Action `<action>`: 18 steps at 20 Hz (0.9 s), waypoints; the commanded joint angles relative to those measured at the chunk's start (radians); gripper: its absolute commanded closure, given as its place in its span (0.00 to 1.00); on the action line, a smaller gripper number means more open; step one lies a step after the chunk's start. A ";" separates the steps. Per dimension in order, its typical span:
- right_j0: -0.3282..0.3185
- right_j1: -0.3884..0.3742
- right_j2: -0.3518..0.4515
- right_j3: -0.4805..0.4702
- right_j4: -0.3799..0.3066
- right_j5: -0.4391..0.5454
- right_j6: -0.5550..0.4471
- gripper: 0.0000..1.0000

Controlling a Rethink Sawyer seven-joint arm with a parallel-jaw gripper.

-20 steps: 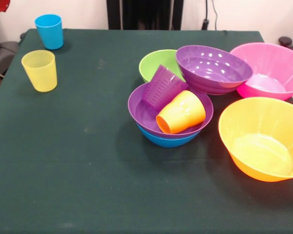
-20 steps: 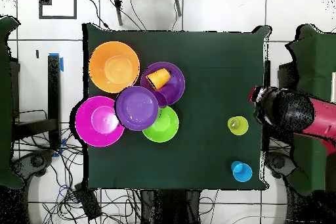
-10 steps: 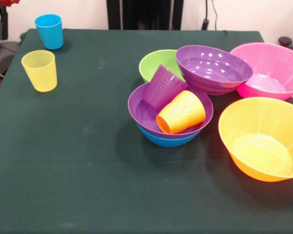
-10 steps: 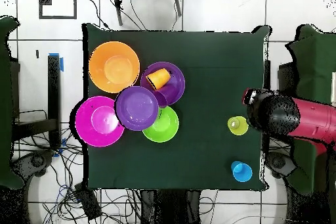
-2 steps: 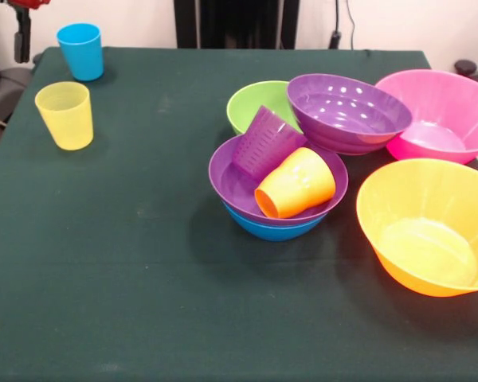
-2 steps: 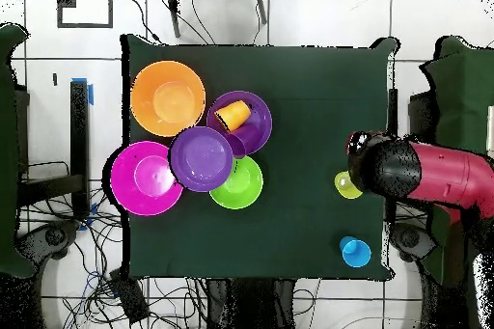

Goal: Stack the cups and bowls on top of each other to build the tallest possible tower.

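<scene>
The tower is a blue bowl [image 5: 276, 231] with a purple bowl [image 5: 233, 185] nested in it. A purple cup [image 5: 267, 143] and an orange cup [image 5: 296, 183] lie tipped inside that bowl. A second purple bowl [image 5: 346, 111] rests tilted on the green bowl [image 5: 255, 102] and against the pink bowl [image 5: 442, 111]. The orange bowl [image 5: 430, 227] stands alone. The yellow cup [image 5: 64, 114] and blue cup [image 5: 80, 50] stand upright at the far left. My gripper [image 5: 21, 36] hangs at the table's edge; in the overhead view the gripper [image 6: 376, 164] partly covers the yellow cup [image 6: 344, 186].
The dark green table [image 5: 143, 278] carries everything. In the overhead view the blue cup [image 6: 355, 252] sits near a table corner, close to the arm [image 6: 453, 177]. Cables lie on the floor around the table.
The arm has moved in from beside the table toward the yellow cup and now overlaps it in the overhead view. The bowls and cups have not moved.
</scene>
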 commanded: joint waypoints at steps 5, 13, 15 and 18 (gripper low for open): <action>-0.011 0.082 -0.021 0.098 -0.006 -0.158 0.094 0.00; -0.136 0.162 0.081 0.100 0.028 -0.227 -0.009 0.00; -0.139 0.165 0.081 0.084 0.019 -0.204 -0.033 0.00; -0.091 0.160 0.028 0.047 -0.041 -0.190 -0.032 0.00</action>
